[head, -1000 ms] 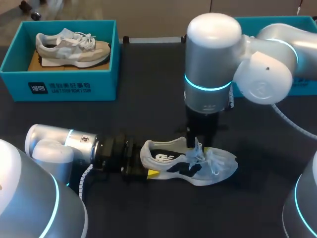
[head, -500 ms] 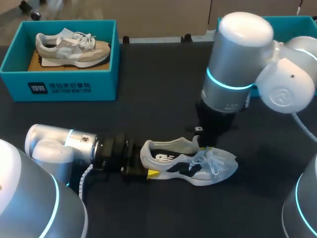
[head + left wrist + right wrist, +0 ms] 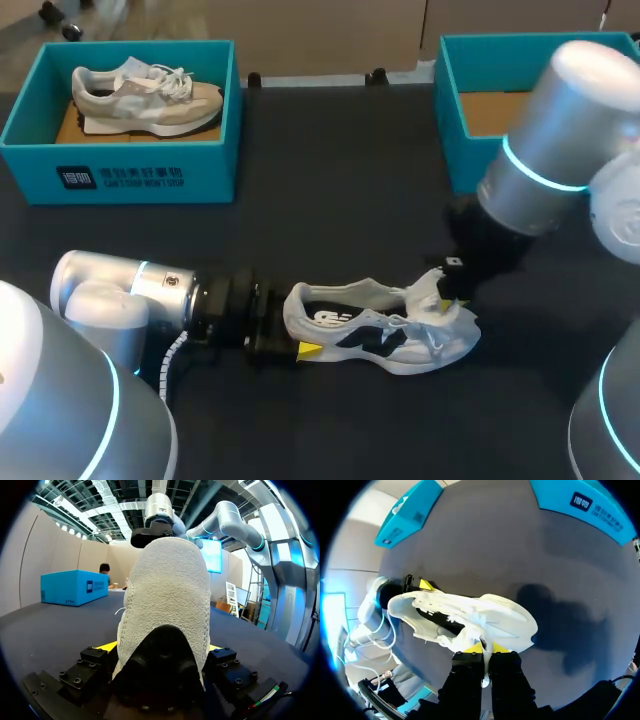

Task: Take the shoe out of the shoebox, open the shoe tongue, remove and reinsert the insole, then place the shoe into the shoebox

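Overhead, the left shoebox (image 3: 120, 175) holds a beige shoe (image 3: 145, 100), the right shoebox (image 3: 452, 110) shows a cardboard floor, and the white shoe (image 3: 375, 335) lies on the dark table (image 3: 330, 200) — left wrist: the left gripper (image 3: 161, 652) clamps its heel (image 3: 167, 590); right wrist: the right gripper (image 3: 484, 652) pinches its tongue (image 3: 469, 636).
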